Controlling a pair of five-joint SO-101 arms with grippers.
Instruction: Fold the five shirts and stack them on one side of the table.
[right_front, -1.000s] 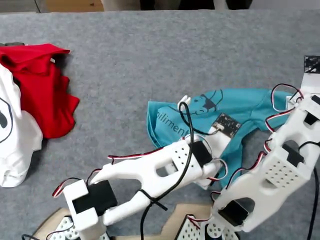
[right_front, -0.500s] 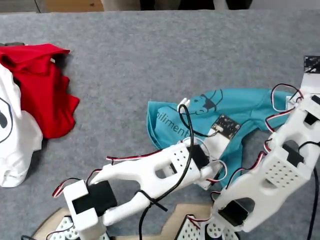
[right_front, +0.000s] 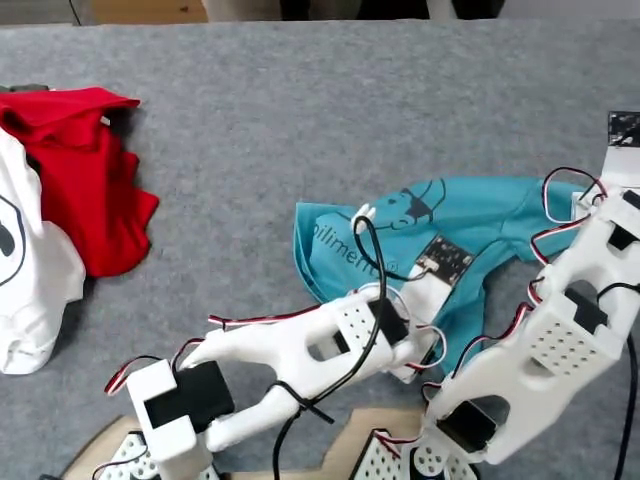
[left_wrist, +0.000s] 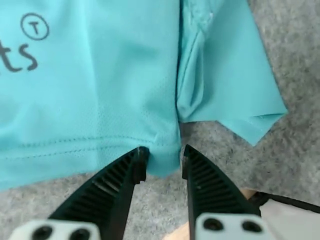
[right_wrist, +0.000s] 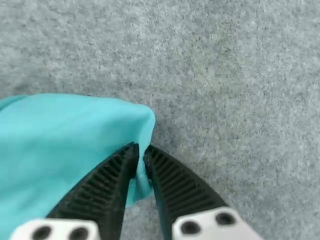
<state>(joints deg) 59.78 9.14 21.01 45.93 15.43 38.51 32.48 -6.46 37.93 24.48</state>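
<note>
Left gripper (left_wrist: 163, 156): jaws apart, straddling teal shirt (left_wrist: 100, 75) hem.
Right gripper (right_wrist: 141, 152): clamped on teal shirt fold.
White shirt (right_front: 25, 280): cut off at high view's edge.

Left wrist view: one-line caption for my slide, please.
Left gripper open, its fingertips straddling the hem corner of the teal shirt on the grey felt table.
</note>
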